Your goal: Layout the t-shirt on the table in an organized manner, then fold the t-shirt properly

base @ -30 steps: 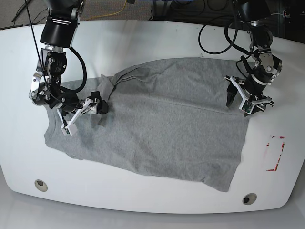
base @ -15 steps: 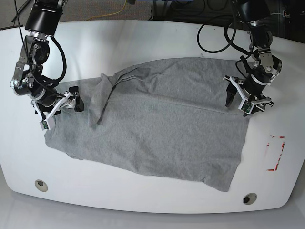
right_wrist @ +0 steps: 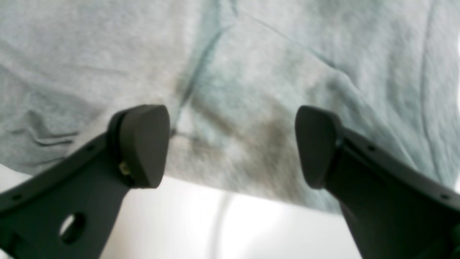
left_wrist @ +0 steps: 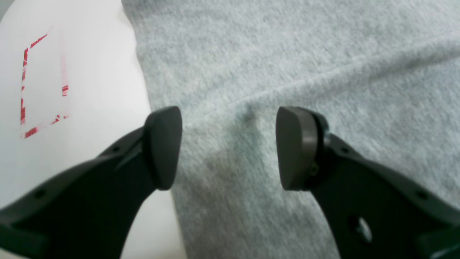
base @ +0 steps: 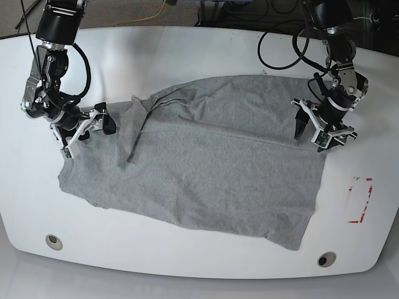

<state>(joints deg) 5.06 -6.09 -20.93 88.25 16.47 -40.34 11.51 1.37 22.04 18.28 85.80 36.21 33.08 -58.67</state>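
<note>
You're in the layout step: grey t-shirt [base: 206, 156] sprawled across the white desk [base: 187, 56], left pincer [base: 317, 132] and right pincer [base: 84, 134] both spread, empty at opposite edges; next, pinch and tug flat.

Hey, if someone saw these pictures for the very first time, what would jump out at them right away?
A grey t-shirt sprawls across the middle of the glossy white table, mostly flat but with a crumpled fold near its far left corner. Two black arms flank it: the right claw sits open at the shirt's left edge in the base view, the left claw open over its opposite edge. A red rectangular outline marks the table beside that edge.
</note>
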